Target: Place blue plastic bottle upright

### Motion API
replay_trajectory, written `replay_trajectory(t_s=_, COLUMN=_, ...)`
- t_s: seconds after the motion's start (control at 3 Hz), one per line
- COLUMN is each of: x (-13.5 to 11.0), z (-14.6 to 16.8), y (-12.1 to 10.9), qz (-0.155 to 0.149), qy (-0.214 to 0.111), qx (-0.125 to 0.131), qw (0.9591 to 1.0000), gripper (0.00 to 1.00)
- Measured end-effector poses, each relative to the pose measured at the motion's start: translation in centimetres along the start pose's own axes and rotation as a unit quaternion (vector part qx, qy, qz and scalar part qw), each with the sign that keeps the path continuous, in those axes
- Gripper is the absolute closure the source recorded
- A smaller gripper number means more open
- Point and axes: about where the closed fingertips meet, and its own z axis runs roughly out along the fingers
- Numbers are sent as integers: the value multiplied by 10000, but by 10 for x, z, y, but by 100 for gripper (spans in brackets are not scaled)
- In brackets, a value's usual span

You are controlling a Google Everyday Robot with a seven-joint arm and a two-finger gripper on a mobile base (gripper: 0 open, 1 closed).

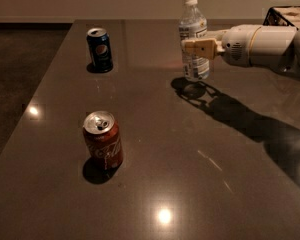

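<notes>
My pincer point(197, 47) grips the blue plastic bottle point(193, 25) upright; I should lower it straight onto the counter point(155, 149) before releasing.

- You're looking at a dim, warm-toned scene. The dark, glossy surface point(200, 194) appears lit from overhead.
- Two small glare spots sit on it, one near the front middle point(164, 215) and a fainter one at the left point(33, 111).
- The gripper point(197, 46) is at upper right, its fingers clasped on the bottle point(192, 24). It and the pale arm point(260, 44) are the brightest things you see.
- Arm and bottle throw a long, dark shadow point(250, 124) across the surface toward the lower right.
- The red can point(103, 140) and blue can point(99, 49) each have a short shadow pooled at the base.
- The floor point(20, 59) at left is nearly black.
</notes>
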Motion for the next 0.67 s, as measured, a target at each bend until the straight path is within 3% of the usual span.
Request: replay_trajectory(t_s=0.67, x=21, z=-10, y=-1, qz=160, qy=-550, qx=220, qw=9981, gripper=100)
